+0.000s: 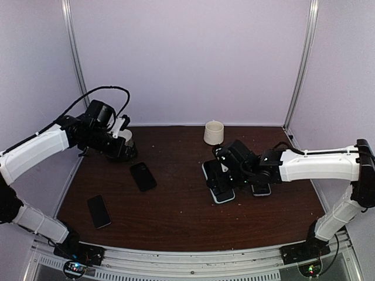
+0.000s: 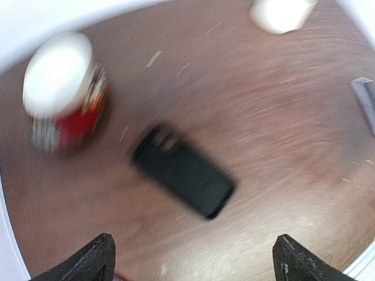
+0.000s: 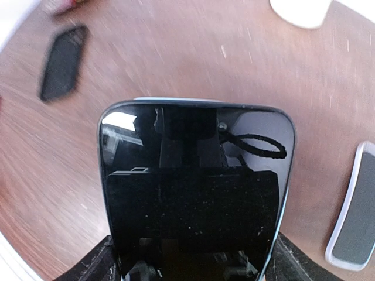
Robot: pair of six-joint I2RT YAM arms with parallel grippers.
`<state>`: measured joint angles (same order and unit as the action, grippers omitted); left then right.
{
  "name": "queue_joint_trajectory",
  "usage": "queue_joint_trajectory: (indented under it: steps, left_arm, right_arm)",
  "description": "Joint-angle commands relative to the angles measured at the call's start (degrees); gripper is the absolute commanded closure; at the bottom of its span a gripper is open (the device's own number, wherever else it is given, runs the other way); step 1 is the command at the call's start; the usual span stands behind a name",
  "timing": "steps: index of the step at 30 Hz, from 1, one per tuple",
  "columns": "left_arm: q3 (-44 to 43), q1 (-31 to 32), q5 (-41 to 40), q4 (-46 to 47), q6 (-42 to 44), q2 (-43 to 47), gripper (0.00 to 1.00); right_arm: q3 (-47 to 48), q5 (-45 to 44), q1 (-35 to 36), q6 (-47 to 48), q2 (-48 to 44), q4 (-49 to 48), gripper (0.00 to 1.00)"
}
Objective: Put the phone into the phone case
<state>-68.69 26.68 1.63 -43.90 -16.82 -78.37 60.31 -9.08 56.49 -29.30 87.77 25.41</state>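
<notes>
Black phone [image 3: 196,193] with a pale rim is held up above the table, and the right gripper [image 3: 193,257] pinches its two sides. Left gripper [image 2: 193,260] spreads wide, holding nothing

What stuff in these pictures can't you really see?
Can: left wrist view, blur smears its label.
Flat thing, phone or case: top view, right arm covers most.
White cup: right wrist view, top edge cuts it.
Right gripper: right wrist view, grip unclear; phone hides fingertips.

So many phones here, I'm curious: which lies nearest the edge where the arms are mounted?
The glossy dark phone at the left, lying alone; the others lie farther back.
</notes>
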Motion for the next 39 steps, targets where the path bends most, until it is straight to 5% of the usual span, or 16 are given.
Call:
queue_joint_trajectory:
  steps: [1, 8, 12, 15, 26, 39]
  left_arm:
    - [-0.37, 10.74, -2.02, 11.98, 9.07, 6.61, 0.02]
    - [-3.68, 14.79, 19.48, 21.71, 2.06, 3.89, 0.02]
    - [-4.22, 14.94, 25.17, 25.08, -3.31, 1.65, 0.20]
    - [-4.29, 15.11, 27.04, 26.73, -5.76, 0.46, 0.32]
    - [-4.67, 16.60, 29.86, 29.44, -7.67, -2.87, 0.33]
    - [-5.84, 17.17, 29.63, 29.25, -6.80, -5.07, 0.71]
  right_arm:
    - [1.06, -4.98, 1.06, 8.50, -3.46, -12.91, 0.54]
    - [1.46, -7.67, 4.88, 21.43, -5.01, -30.65, 0.55]
    - [0.78, -9.68, 6.91, 26.48, -4.79, -36.36, 0.56]
    - [1.11, -9.87, 7.56, 27.82, -3.90, -37.10, 0.56]
    - [3.54, -10.12, 8.49, 28.51, -2.04, -35.02, 0.56]
    - [4.20, -9.75, 8.96, 30.36, -1.10, -34.56, 0.56]
